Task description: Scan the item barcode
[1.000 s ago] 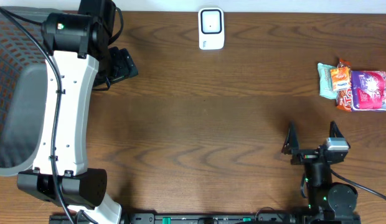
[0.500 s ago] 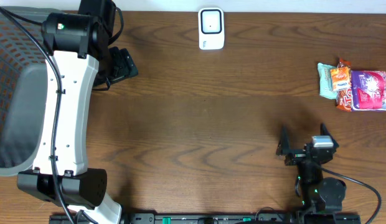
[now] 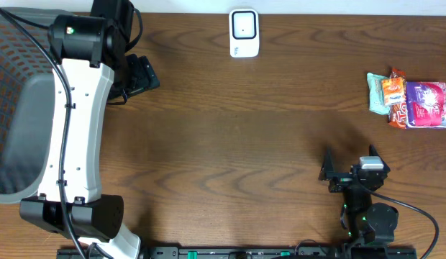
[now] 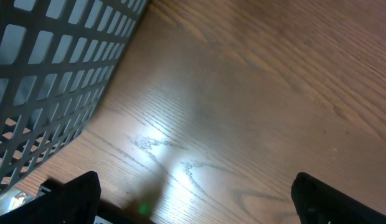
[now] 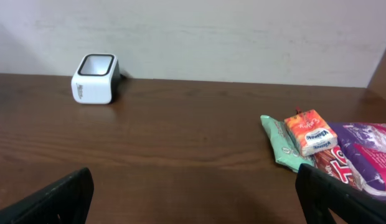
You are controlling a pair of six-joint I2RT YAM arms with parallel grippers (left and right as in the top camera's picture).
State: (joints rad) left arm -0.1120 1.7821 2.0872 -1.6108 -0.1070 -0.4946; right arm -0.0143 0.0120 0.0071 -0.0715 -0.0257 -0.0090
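Left end effector [image 4: 196, 190] and right end effector [image 3: 350, 164] stand apart, empty; scanner [image 3: 244, 32] at far edge of table [image 3: 230, 129]; snack packets [image 3: 410, 101] at right edge.

The left arm [image 3: 75, 122] is wearing a white shell, with black joints and black cables trailing; the right arm [image 3: 370, 219] is showing all black.

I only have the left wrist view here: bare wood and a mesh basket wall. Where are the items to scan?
Observer: A pile of snack packets lies near the right edge of the table, untouched.
Operator: And the scanner?
Observer: The white scanner stands at the far edge, mid-table, well apart from the packets.
Operator: Is the right gripper on anything?
Observer: No, the right gripper hangs open and empty, short of the packets.
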